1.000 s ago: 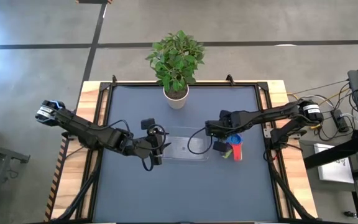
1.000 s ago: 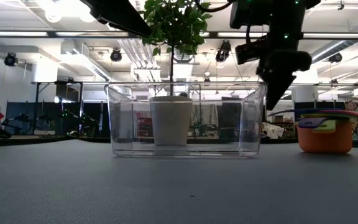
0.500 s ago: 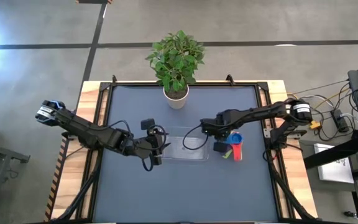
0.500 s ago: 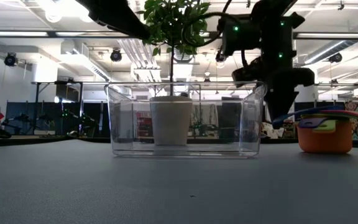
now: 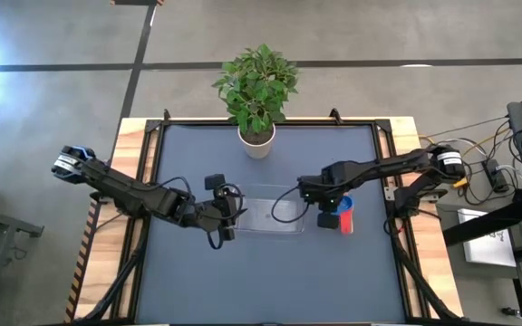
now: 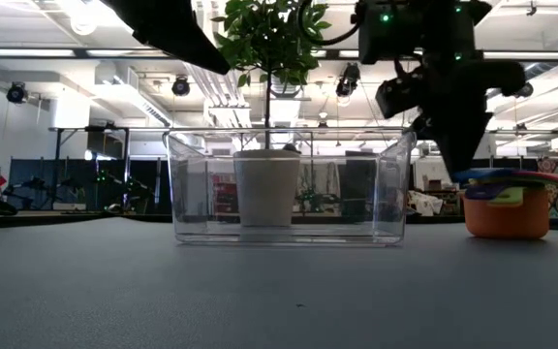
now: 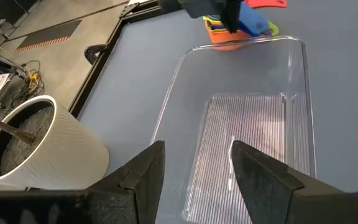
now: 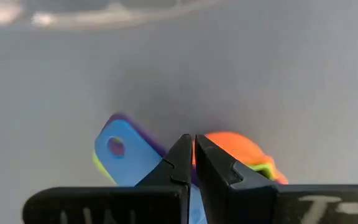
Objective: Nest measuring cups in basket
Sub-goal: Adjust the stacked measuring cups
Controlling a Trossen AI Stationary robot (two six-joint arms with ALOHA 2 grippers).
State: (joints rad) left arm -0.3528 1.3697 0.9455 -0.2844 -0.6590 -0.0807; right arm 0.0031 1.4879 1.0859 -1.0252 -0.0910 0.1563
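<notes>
Waiting, left arm: left claw (image 5: 227, 215) sits at the basket's left short end, fingers (image 7: 143, 180) apart, holding nothing.
Basket: clear basket (image 5: 270, 217) lies mid-tabletop (image 5: 188, 272), long axis left to right, no cups seen inside; plant pot (image 5: 257, 142) stands beyond it.
Right arm: right claw (image 8: 191, 155) hangs pinched together, empty, between the basket's right end and the cups.
Cups: measuring cups (image 5: 343, 215) stacked on the tabletop just right of the basket, outside it; orange lowest, flat handles fanned on top.
Key relation: stack lies directly beneath the right claw, plainly the nearer arm; blue handle (image 8: 124, 152) juts to one side of the closed tips.
Judgement: fingers must spread before any grasp.
</notes>
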